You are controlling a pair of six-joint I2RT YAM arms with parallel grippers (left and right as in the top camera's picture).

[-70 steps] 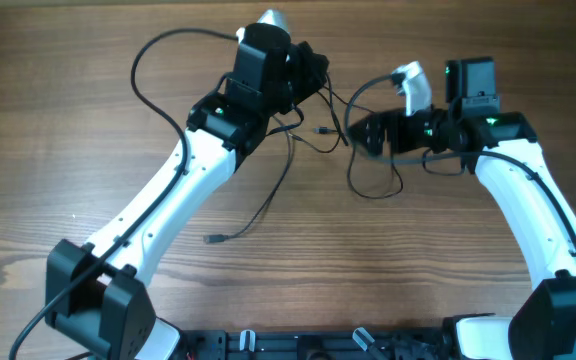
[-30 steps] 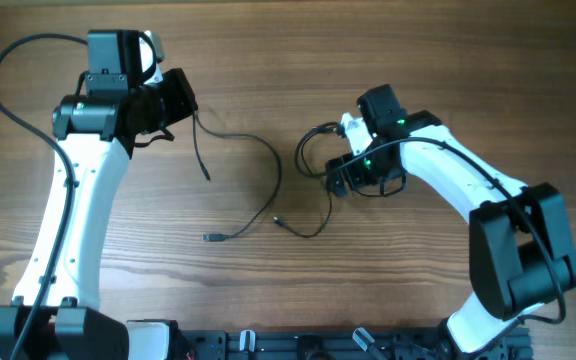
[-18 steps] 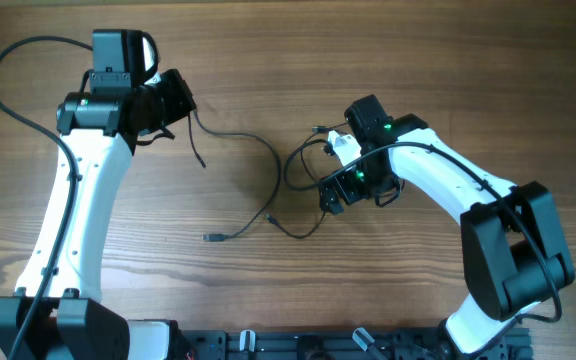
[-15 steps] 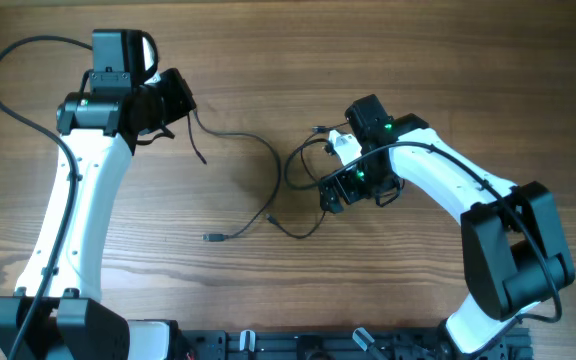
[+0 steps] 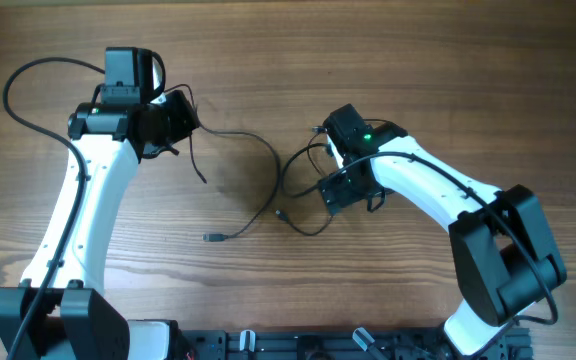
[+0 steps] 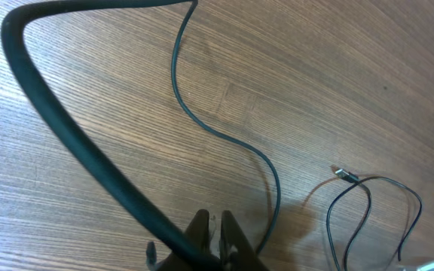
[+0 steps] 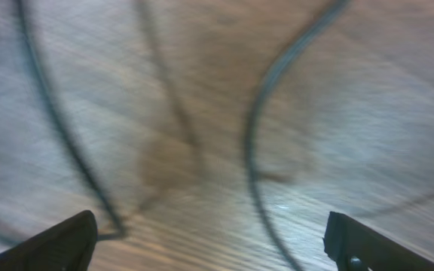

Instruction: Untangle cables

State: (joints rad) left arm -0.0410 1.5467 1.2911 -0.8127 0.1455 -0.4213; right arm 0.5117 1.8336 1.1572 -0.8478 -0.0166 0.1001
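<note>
One thin black cable (image 5: 271,170) leaves my left gripper (image 5: 186,122), arcs right and down, and ends in a plug (image 5: 213,237) on the table. A short end of it hangs below the gripper. In the left wrist view the jaws (image 6: 212,226) stand almost together on that cable (image 6: 224,139). A second cable (image 5: 290,172) lies looped by my right gripper (image 5: 333,192), which hovers low over it. The right wrist view is blurred. It shows the right gripper (image 7: 221,248) wide open with strands (image 7: 251,143) on the wood between its fingers, touching neither.
The thick black wire (image 6: 66,135) of the left arm crosses the left wrist view. A silver-tipped plug (image 6: 343,174) of the looped cable lies to the right. Bare wooden table (image 5: 398,60) surrounds both arms; a black rail (image 5: 298,345) runs along the near edge.
The right gripper has moved left and down over the cable loop, staying open. The left gripper has shifted left and toward the near edge with its cable.
</note>
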